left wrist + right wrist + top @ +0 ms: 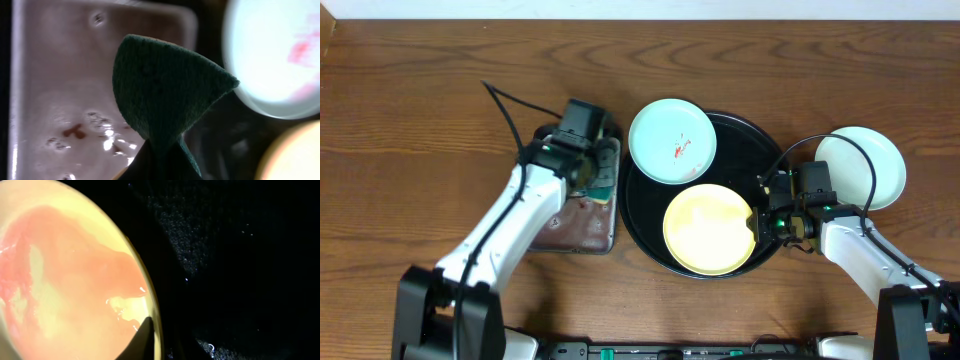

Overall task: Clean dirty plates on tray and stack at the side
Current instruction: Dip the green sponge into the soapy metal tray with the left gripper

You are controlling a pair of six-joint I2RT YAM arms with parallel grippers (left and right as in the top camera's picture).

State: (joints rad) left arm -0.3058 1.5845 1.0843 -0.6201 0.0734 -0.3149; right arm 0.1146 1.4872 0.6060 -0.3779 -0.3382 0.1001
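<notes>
The black tray [745,150] holds a yellow plate [705,230] at its front and a mint plate [670,140] with red sauce over its back-left rim. A second mint plate [865,165] lies on the table to the right of the tray. My right gripper [762,222] is shut on the yellow plate's right rim; in the right wrist view the plate [65,280] is smeared red, with the fingers [161,337] pinching its edge. My left gripper [592,172] is shut on a folded green sponge [165,95] above the grey pan.
The grey metal pan [575,230] lies left of the tray, wet with red specks [60,75]. The sauced mint plate [280,55] and the yellow plate [295,155] show at the right of the left wrist view. Wooden table all around.
</notes>
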